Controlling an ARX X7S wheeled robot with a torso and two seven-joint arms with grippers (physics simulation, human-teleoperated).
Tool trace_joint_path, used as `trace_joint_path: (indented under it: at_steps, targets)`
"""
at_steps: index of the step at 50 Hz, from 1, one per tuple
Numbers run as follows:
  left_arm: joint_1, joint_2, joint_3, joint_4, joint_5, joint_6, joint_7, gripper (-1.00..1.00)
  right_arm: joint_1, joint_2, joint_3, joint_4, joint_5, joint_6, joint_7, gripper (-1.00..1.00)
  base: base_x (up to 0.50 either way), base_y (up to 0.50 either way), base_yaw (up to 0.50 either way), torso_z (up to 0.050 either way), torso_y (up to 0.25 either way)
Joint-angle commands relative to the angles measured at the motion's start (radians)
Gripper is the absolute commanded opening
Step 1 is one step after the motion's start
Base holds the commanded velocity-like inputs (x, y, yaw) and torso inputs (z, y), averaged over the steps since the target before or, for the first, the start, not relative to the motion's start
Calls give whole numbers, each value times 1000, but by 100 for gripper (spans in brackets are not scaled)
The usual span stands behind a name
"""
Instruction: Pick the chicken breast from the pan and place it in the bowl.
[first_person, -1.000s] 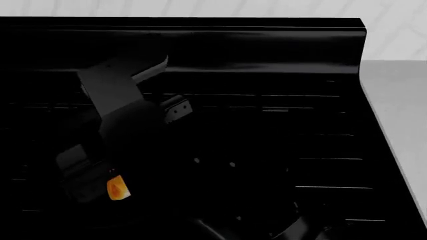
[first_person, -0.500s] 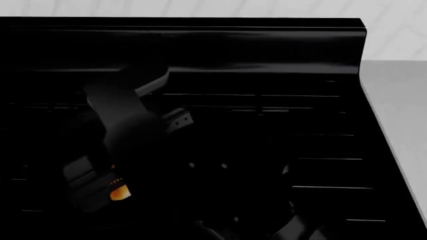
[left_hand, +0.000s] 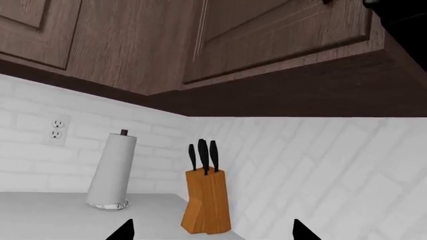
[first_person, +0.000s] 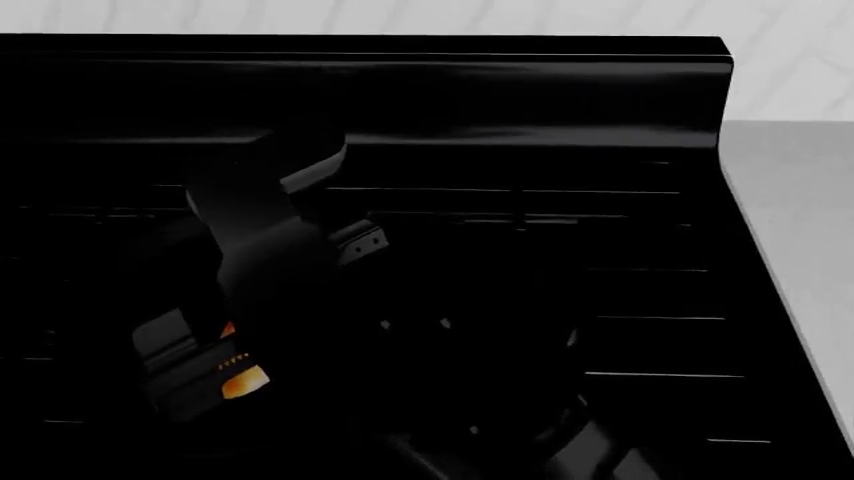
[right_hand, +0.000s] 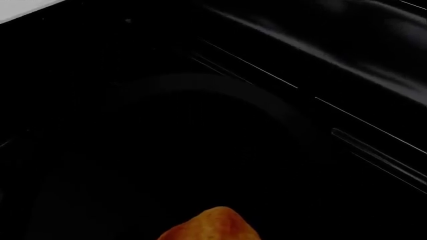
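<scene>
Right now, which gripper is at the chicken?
The right gripper: its wrist camera shows the chicken close up in the pan. The left gripper faces a knife block on the counter.

A home kitchen: black stove (first_person: 534, 150) beside a grey worktop (first_person: 801, 220), wood cabinets (left_hand: 200, 45), knife block (left_hand: 207, 205), paper towel roll (left_hand: 112, 172), tiled wall.

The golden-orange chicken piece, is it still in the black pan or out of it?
In. The golden-orange chicken piece lies inside the round black pan, whose rim curves around it; the bowl is not in view.
</scene>
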Motion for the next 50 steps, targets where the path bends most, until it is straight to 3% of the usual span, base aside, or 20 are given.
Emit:
trace_joint_path:
  at_steps: [1, 23, 27, 29, 41, 42, 50]
  targets:
    - [146, 104, -47, -45, -1, 46, 4, 100, 5, -13, -13, 44, -12, -9, -33, 100, 0, -9, -10, -16, 0]
    - [170, 120, -88, -58, -52, 77, -40, 100, -22, -6, -24, 107, 47, -6, -35, 100, 6, -10, -10, -19, 0]
    - [140, 96, -50, -66, -9, 37, -24, 100, -27, -1, -32, 111, 48, -6, -34, 100, 8, -11, -11, -21, 0]
    - [173, 128, -93, -66, -64, 89, -57, 100, -24, 1, -37, 116, 45, -9, -40, 100, 7, -9, -11, -21, 0]
    - [187, 139, -107, -78, -92, 108, -87, 100, -33, 7, -59, 145, 41, -23, -68, 100, 9, -12, -13, -22, 0]
    - [190, 141, -113, -80, -97, 110, -90, 100, -34, 6, -59, 147, 45, -21, -67, -100, 16, -13, -14, -23, 0]
    - [195, 138, -117, -77, -106, 110, -98, 100, -34, 9, -58, 122, 64, -16, -42, -100, 7, -14, -15, -24, 0]
